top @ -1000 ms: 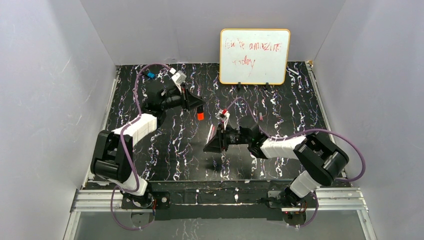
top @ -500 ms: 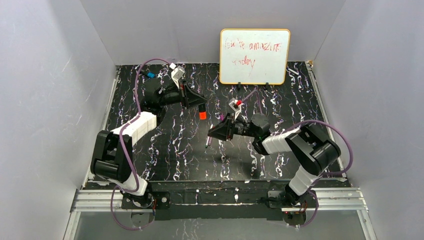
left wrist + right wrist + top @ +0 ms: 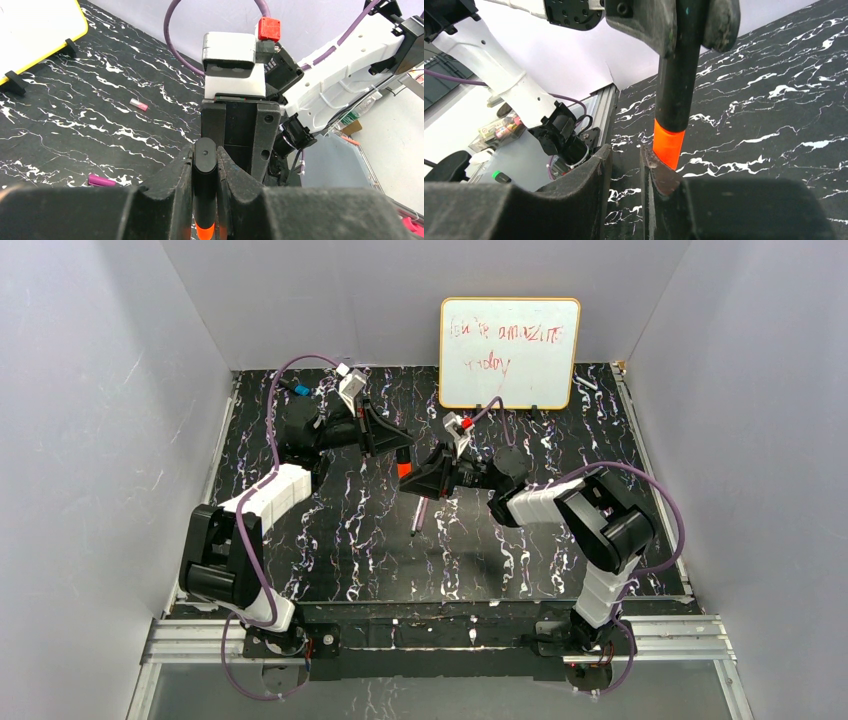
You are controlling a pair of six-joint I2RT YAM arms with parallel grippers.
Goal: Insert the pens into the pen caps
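— Jaws first: how do they stand on your side?
— From my console, the left gripper [image 3: 204, 162] is clamped tight on the black marker [image 3: 204, 192]. The marker sits between its fingers with the orange end [image 3: 668, 142] sticking out toward the other arm.
— And the other one?
— The right gripper [image 3: 626, 150] has its jaws a narrow gap apart, and I see nothing between them. It faces the left gripper above the middle of the table [image 3: 330, 540], fingertips just short of the marker's orange end.
— Is the orange end touching it?
— It's close beside the tip of one finger [image 3: 659, 175]; I can't tell whether they touch.
— Any other pens?
— A pale pen [image 3: 418, 515] lies flat on the table on the near side of the right gripper, apart from it. My left wrist camera also shows a small magenta piece [image 3: 101, 180] and a short pink stub [image 3: 139, 104] on the table, apart from each other. The whiteboard [image 3: 508, 338] stands upright at the far edge.
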